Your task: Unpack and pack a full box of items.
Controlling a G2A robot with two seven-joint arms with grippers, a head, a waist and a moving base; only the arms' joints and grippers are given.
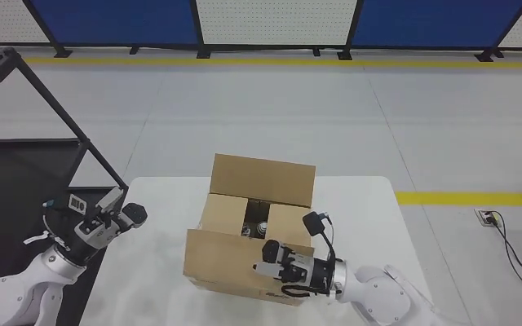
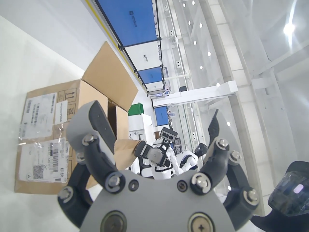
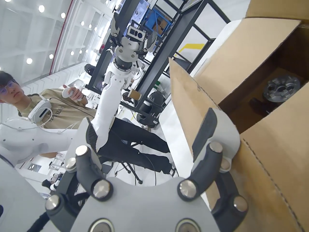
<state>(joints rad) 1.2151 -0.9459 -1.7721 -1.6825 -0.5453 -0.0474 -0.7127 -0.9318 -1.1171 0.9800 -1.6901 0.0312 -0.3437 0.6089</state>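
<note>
Brown cardboard box (image 1: 245,244), flaps open, mid-table; metal part (image 3: 281,90) inside.

I'm looking at a white table (image 1: 155,261) with rounded corners, which is taking up the lower middle of the top view and running off the frame's bottom edge. One thing is sitting directly on it: a brown cardboard box (image 1: 232,261), standing about midway across the tabletop (its top flaps are hanging open), with white surface showing to the left and right of it. In the left wrist view it's resting flat at the frame's left, showing a side wall with paper labels.
</note>
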